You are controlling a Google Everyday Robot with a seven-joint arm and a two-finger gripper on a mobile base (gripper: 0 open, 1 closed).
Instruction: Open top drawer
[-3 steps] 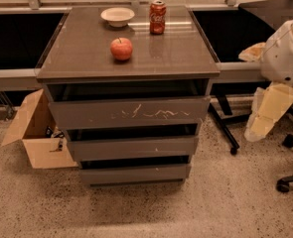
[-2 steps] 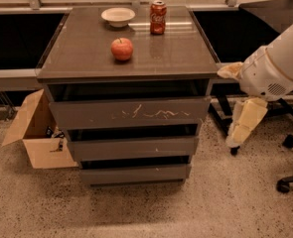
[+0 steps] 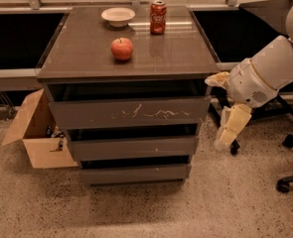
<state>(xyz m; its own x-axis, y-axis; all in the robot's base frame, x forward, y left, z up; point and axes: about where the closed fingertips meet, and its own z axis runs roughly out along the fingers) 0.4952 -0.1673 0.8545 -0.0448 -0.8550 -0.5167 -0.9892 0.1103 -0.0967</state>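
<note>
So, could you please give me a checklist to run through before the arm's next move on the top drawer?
1. Top drawer front unblocked: ok.
2. Gripper at the drawer: not ok; it hangs apart, right of the cabinet.
3. Gap above the drawer front for gripping: ok.
4. Cardboard box out of the drawer's path: ok, left of the cabinet.
5. Apple and can steady on top: ok.

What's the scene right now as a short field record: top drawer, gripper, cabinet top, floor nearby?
target: wide grey-brown handleless top drawer, pale scratches across its front, looks closed
arm: pale gripper hangs pointing down, right of the grey-brown cabinet, apart from the drawer
on cabinet: red apple, red soda can, white bowl
floor left: open cardboard box
floor right: black office chair base
</note>
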